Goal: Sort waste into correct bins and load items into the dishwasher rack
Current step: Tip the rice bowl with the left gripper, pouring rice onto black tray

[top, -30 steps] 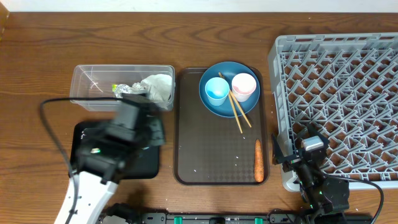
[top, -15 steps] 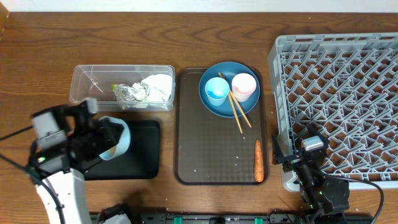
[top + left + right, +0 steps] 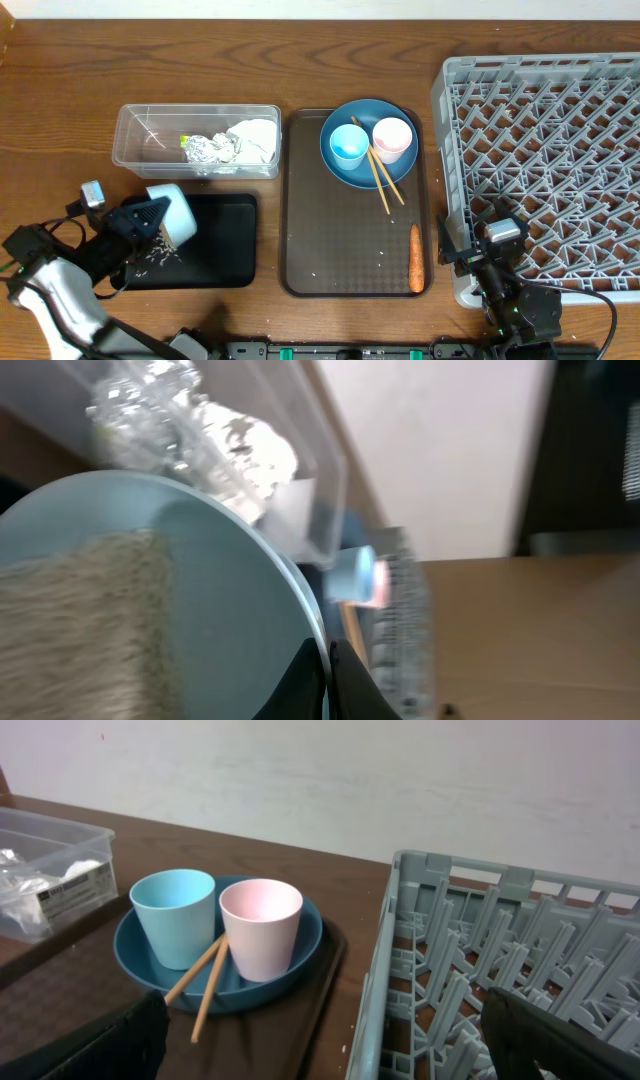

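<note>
- Black plastic lies under my work. My left gripper point(image 3: 148, 218) is clenched on the rim of the white-and-pale-blue bowl point(image 3: 172, 213), which hangs tipped on its side over the left end of the black tray point(image 3: 225, 240).
- Rice grains point(image 3: 155, 255) lie scattered on that tray below the bowl's mouth. My wrist view shows a blurred pale streak inside the bowl (more rice, I judge, though the blur stops me being sure).
- To do this well, I should hold the mouth low and well inside the tray's edge. Then I tilt further and give a small shake, so nothing lands on the desk point(image 3: 60, 120). The hold on the rim is thin, so no hard jolts.
- Just behind, the clear tub point(image 3: 135, 130) holds the foil wrapper point(image 3: 207, 150) and the tissue point(image 3: 255, 138). I'd say rice does not belong there.
- In the middle, the brown serving tray point(image 3: 340, 240) carries the dark-blue dish point(image 3: 345, 175). In the dish stand the light-blue cup point(image 3: 349, 145) and the pink cup point(image 3: 392, 138), with the chopsticks point(image 3: 378, 172) laid across it. The carrot point(image 3: 416, 258) lies alone near the tray's right edge.
- Once empty, the bowl goes to the rack point(image 3: 560, 130), well apart on the right (a set-down midway may be called for).
- My right gripper point(image 3: 470, 248) rests released, jaws wide, by the rack's near-left corner, grasping nothing.
</note>
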You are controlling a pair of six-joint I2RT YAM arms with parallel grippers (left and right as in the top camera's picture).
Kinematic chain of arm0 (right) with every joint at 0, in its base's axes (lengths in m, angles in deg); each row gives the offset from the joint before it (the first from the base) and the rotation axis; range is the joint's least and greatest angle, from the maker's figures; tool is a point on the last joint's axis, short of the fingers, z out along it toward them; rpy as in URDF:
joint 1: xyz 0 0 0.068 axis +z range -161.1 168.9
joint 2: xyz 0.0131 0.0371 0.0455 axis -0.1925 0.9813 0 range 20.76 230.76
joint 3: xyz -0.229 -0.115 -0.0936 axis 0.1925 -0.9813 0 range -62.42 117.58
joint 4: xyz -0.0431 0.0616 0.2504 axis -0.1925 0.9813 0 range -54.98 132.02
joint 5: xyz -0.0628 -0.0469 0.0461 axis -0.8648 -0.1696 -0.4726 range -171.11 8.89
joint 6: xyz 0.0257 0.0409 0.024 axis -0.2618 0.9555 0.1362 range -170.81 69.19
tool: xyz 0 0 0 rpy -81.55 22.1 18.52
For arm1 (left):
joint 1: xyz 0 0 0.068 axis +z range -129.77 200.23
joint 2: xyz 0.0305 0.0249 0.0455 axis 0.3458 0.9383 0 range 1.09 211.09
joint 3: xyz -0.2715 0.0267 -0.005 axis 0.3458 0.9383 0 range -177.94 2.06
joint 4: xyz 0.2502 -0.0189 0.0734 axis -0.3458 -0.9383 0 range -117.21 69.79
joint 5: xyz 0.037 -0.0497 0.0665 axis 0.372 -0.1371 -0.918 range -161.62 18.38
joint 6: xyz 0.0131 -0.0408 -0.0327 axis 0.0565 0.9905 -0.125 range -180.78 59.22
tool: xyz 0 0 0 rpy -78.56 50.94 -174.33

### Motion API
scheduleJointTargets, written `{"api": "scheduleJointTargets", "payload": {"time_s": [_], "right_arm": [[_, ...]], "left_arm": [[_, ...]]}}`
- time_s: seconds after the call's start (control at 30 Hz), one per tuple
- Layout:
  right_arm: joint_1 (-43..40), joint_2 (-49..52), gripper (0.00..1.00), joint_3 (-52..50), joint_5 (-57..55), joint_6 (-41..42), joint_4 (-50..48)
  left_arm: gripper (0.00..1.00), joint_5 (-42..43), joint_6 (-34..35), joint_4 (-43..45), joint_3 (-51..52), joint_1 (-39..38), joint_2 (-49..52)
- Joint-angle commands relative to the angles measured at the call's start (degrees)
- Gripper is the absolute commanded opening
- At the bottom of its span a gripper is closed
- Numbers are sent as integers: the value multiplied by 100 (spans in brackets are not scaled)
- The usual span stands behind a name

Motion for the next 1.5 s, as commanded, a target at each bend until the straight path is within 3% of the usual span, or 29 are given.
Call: {"api": "scheduleJointTargets", "payload": {"time_s": [0.0, 0.3, 0.87, 1.07, 1.2, 1.47], "right_arm": [[-35, -9, 99, -9, 9, 70, 20], [-35, -9, 99, -9, 9, 70, 20], [-35, -9, 99, -9, 9, 70, 20], [-35, -9, 99, -9, 9, 70, 20], [-35, -9, 99, -9, 9, 70, 20], [-35, -9, 99, -9, 9, 70, 20]], "left_arm": [[6, 1165, -402, 11, 33, 72, 503], [6, 1268, -393, -24, 33, 72, 1370], [6, 1270, -330, -741, 31, 50, 1362], [6, 1268, -575, -1386, 31, -505, 1110], [6, 1268, -407, -769, 4, -636, 1019], [6, 1266, -229, -828, 4, -636, 988]]}}
